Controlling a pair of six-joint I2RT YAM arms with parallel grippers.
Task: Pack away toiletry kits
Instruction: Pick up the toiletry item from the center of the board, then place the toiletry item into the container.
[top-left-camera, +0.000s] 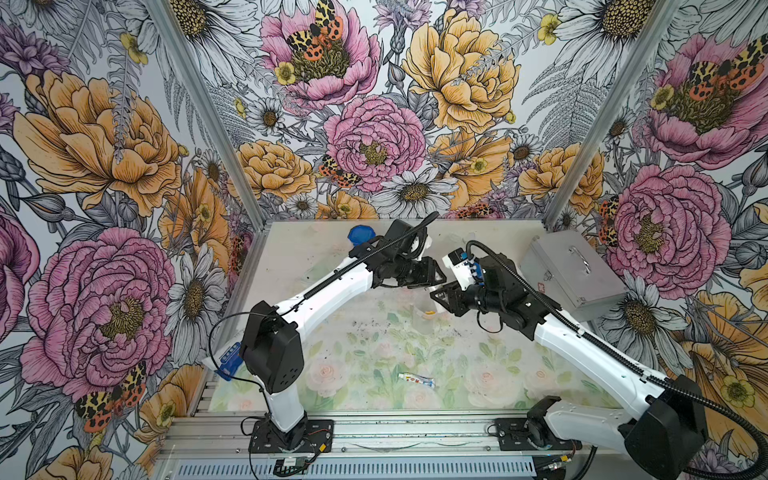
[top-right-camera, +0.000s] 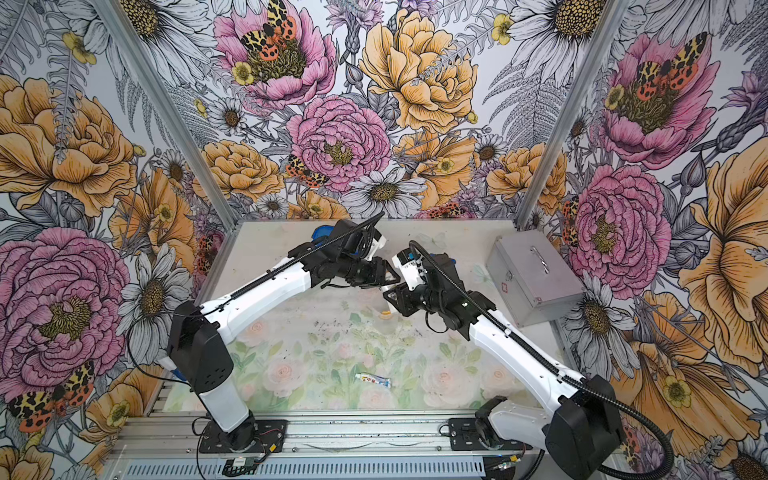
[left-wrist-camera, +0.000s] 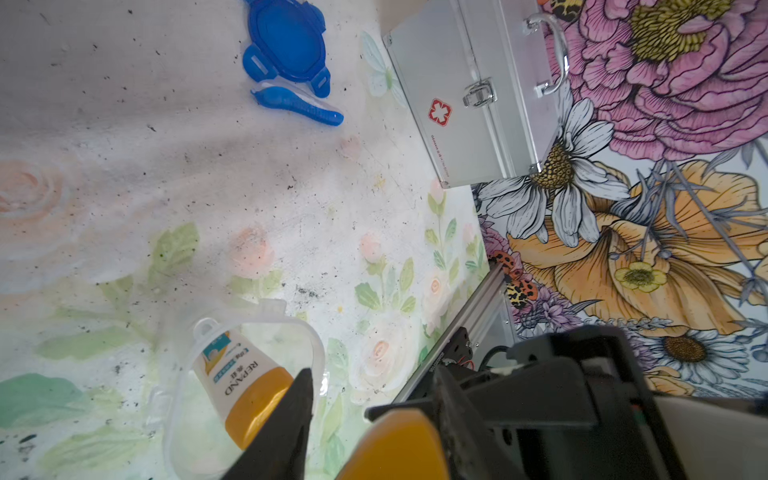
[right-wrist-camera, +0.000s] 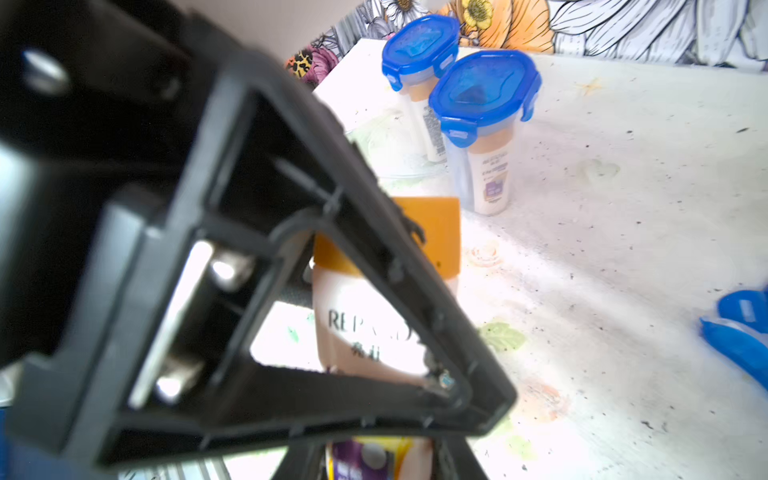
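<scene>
Both grippers meet over mid-table in both top views. My right gripper (right-wrist-camera: 376, 459) is shut on the lower end of a white orange-capped bottle (right-wrist-camera: 436, 232). My left gripper (left-wrist-camera: 374, 419) stands around that bottle's orange cap (left-wrist-camera: 395, 449): one finger touches it, and a sliver of gap shows at the other finger (left-wrist-camera: 286, 428). Below them stands an open clear cup (left-wrist-camera: 307, 332) with another orange-capped bottle (left-wrist-camera: 245, 374) inside; its cap shows in a top view (top-left-camera: 429, 312). A toothpaste tube (top-left-camera: 417, 379) lies near the front. A loose blue lid (left-wrist-camera: 286, 37) and a blue toothbrush (left-wrist-camera: 299, 106) lie farther back.
Two closed cups with blue lids (right-wrist-camera: 419, 50) (right-wrist-camera: 486, 91) stand at the back left. A silver metal case (top-left-camera: 569, 270) sits shut at the right edge. A blue-white packet (top-left-camera: 230, 359) lies at the left table edge beside the left arm's base.
</scene>
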